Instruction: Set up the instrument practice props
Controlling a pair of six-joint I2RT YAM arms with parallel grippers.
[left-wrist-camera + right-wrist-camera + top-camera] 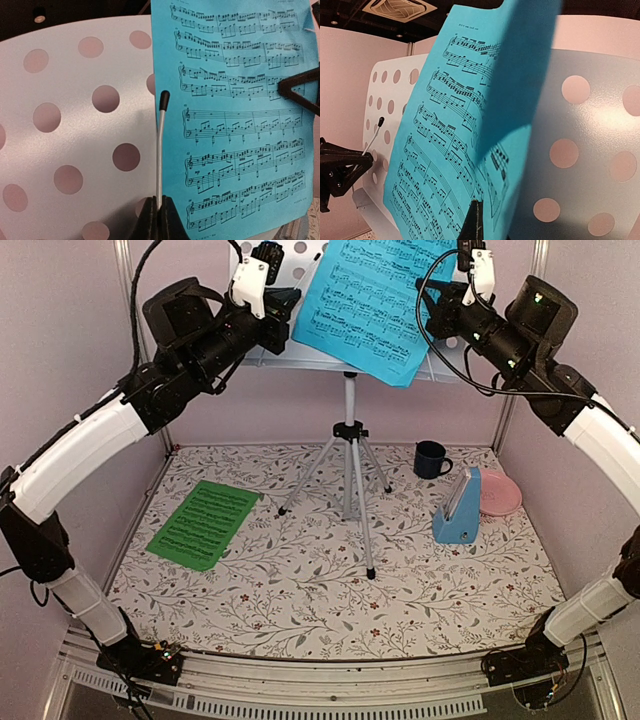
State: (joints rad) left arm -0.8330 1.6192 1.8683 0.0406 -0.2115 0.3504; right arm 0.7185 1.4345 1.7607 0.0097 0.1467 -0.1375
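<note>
Pale grey stand [350, 430] with round holes stands on its silver tripod in the middle of the flowered table [300, 580]. The blue sheet [375, 300] leans on its desk, and the right gripper [474, 222] pinches the sheet's edge. The green sheet [203, 523] lies flat at the left, well apart from the tripod. The metronome [458, 510] stands at the right. The left gripper [158, 212] is closed on the stand's thin wire [159, 150].
</note>
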